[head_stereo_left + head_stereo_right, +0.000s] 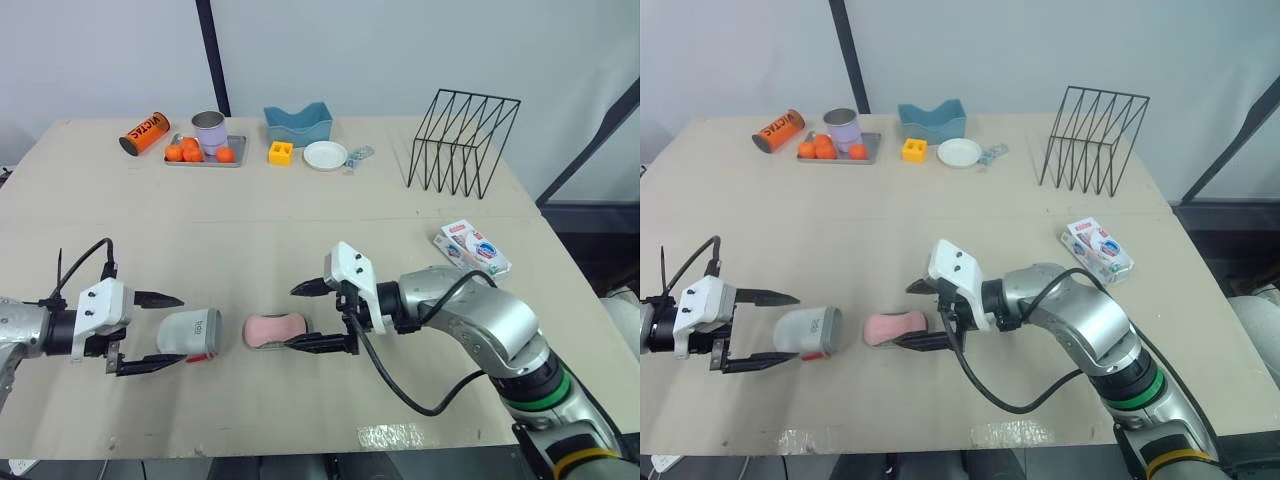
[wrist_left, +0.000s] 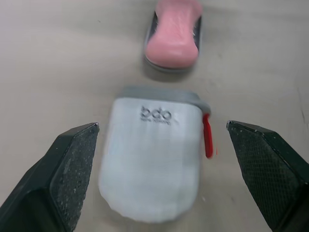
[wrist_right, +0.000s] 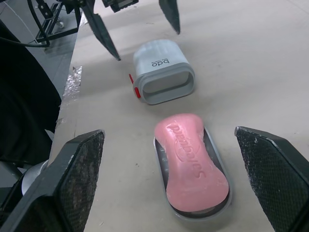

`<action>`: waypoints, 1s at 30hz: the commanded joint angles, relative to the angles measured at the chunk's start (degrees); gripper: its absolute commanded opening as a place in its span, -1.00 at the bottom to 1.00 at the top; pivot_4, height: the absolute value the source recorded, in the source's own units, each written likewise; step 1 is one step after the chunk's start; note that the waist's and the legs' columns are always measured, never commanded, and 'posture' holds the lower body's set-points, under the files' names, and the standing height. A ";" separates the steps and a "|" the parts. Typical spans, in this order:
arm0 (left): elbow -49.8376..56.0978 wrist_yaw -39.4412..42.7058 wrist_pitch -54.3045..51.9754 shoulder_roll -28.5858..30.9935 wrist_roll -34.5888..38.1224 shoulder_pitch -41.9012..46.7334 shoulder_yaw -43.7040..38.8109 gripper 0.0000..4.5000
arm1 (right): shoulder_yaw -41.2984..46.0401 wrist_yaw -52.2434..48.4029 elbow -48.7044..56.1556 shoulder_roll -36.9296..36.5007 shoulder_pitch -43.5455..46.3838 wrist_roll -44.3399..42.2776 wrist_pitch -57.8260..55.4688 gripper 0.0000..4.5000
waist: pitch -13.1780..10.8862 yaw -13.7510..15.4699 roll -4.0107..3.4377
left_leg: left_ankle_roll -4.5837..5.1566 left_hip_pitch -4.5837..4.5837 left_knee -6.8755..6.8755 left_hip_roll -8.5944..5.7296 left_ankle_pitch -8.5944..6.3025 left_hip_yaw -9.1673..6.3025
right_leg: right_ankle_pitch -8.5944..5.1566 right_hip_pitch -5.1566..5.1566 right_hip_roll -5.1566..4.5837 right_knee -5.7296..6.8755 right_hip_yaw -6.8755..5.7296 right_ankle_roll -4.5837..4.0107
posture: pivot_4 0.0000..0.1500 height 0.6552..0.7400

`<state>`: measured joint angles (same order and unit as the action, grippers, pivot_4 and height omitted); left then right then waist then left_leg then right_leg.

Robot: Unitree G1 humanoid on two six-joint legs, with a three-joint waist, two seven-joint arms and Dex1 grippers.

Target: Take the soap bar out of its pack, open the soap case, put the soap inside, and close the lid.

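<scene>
Both arms reach in over the near edge of the beige table (image 1: 300, 215). Left gripper (image 1: 165, 331) is spread wide, its two black fingers (image 2: 58, 174) either side of the pale grey soap case lid (image 1: 190, 333) without touching it. That lid lies on its side, its open mouth turned toward the soap and a small red tab (image 2: 208, 136) on one flank. Just beside it, the pink soap bar (image 3: 191, 160) rests in the shallow grey case base (image 3: 225, 193), uncovered. Right gripper (image 1: 298, 316) is also released, fingers apart around the soap's far end, gripping nothing. Further right lies the white, blue and red soap pack (image 1: 472, 247). Along the back stand a black wire rack (image 1: 463, 140), a blue holder (image 1: 298, 124), a white dish (image 1: 325, 154), a yellow block (image 1: 281, 152), a metal tray (image 1: 205, 161) and an orange can (image 1: 144, 133).
</scene>
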<state>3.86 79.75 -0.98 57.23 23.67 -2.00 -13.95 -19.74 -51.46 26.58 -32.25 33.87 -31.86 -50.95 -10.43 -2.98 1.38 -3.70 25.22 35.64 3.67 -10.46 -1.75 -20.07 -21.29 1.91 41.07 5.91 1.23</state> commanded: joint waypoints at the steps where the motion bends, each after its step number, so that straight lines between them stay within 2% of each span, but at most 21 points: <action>1: -2.28 1.20 3.09 1.38 -0.60 -0.09 -2.38 1.00 | 2.60 -2.90 1.65 -0.07 -0.01 -2.17 2.98 0.98 | 0.00 0.02 0.00 | 0.00 0.00 0.00 0.00 0.00 0.00 | 0.00 0.00 0.00 0.00 0.00 0.00 | 1.00 1.00; 9: -4.17 2.11 4.98 1.86 -1.62 0.78 -1.24 1.00 | 5.05 -5.32 1.15 2.92 -4.65 -3.17 12.21 0.98 | 0.00 0.09 0.02 | 0.00 0.00 -0.01 0.01 0.00 0.02 | 0.00 0.00 0.01 0.00 0.00 -0.01 | 1.00 1.00; 14: -8.10 2.54 7.76 1.17 -4.62 4.73 2.20 1.00 | 3.53 -5.82 -0.60 3.90 -5.71 -1.01 15.69 0.98 | 0.01 0.16 0.03 | 0.00 0.00 0.00 0.00 0.00 0.01 | 0.00 0.01 0.01 0.01 -0.01 -0.01 | 1.00 1.00; 30: -16.28 5.08 11.45 -2.61 -7.45 13.52 11.83 1.00 | 2.87 -4.34 -0.07 3.36 -7.44 2.18 16.65 0.98 | 0.02 0.21 0.05 | -0.01 -0.01 0.02 0.01 0.01 -0.01 | 0.01 0.02 0.05 0.06 -0.01 -0.02 | 1.00 1.00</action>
<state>-11.92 84.27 9.22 54.42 16.44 10.74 -1.97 -17.64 -55.98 24.50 -28.68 26.37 -29.41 -34.62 -10.41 -2.77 1.43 -3.71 25.21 35.67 3.68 -10.45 -1.77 -20.07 -21.27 1.96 41.13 5.90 1.21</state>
